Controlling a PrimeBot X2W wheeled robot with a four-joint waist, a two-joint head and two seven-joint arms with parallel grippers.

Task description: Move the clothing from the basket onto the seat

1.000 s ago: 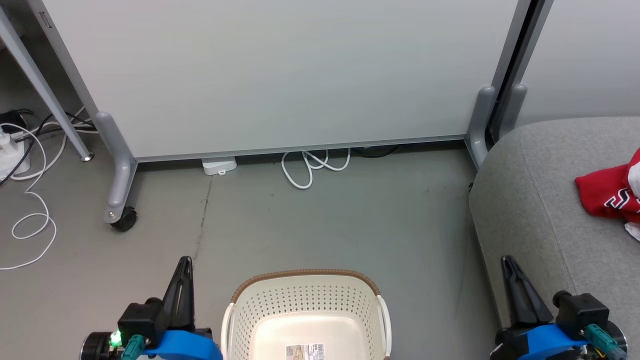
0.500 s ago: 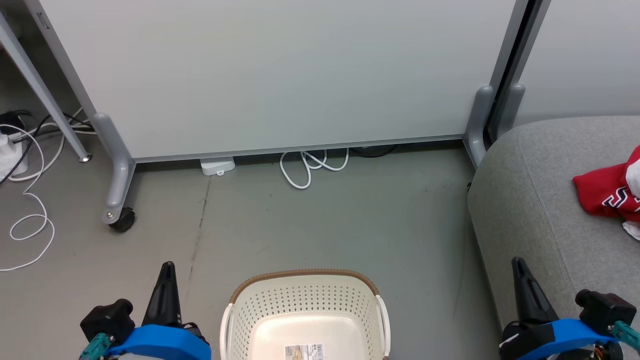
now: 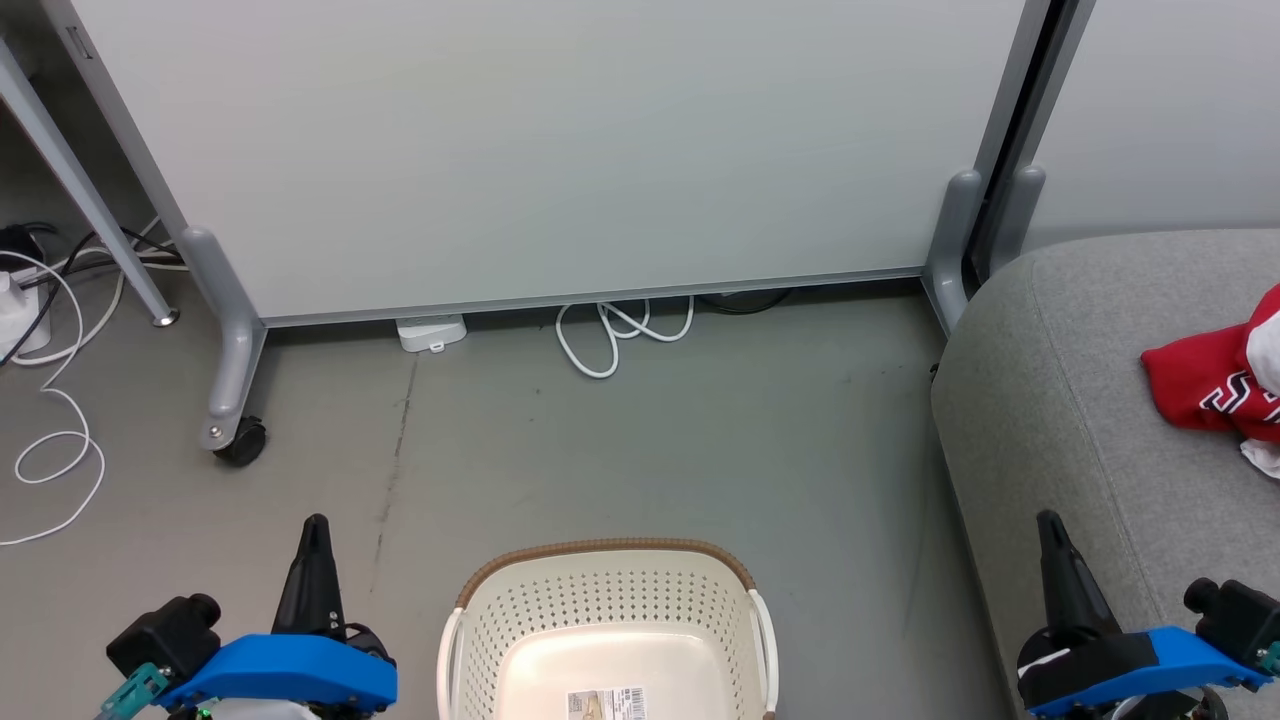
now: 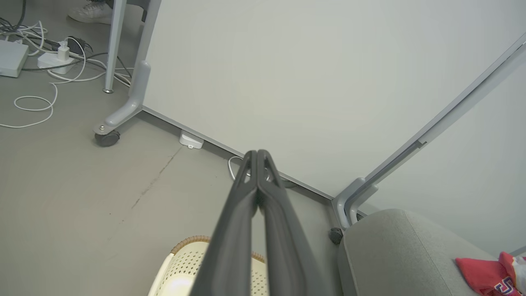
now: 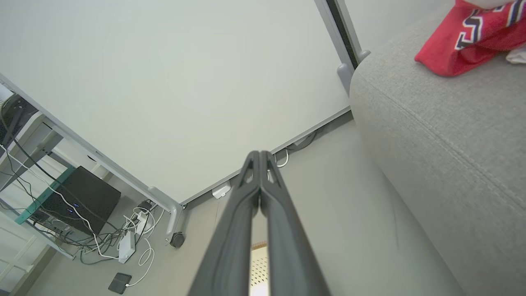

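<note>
The cream basket (image 3: 605, 580) with its brown rim stands on the floor at the bottom centre; nothing but a paper label (image 3: 607, 703) lies on its floor. Red clothing (image 3: 1205, 385) with white trim and outlined lettering lies on the grey seat (image 3: 1060, 400) at the right edge. In the right wrist view the same clothing (image 5: 464, 39) rests on the seat (image 5: 444, 135). My left gripper (image 3: 315, 528) is shut and holds nothing, left of the basket. My right gripper (image 3: 1048, 522) is shut and holds nothing, over the seat's front corner. Their fingertips meet in both wrist views (image 4: 257, 154) (image 5: 259, 154).
A white partition panel (image 3: 560, 150) on grey castor legs (image 3: 232, 400) stands behind the basket. White cables (image 3: 620, 335) and a small white box (image 3: 432, 332) lie at its base. More cables (image 3: 50, 440) and a power strip are at the far left.
Both grippers have moved outward in the head view, the left one to the left, the right one to the right. The basket and clothing stay put.
</note>
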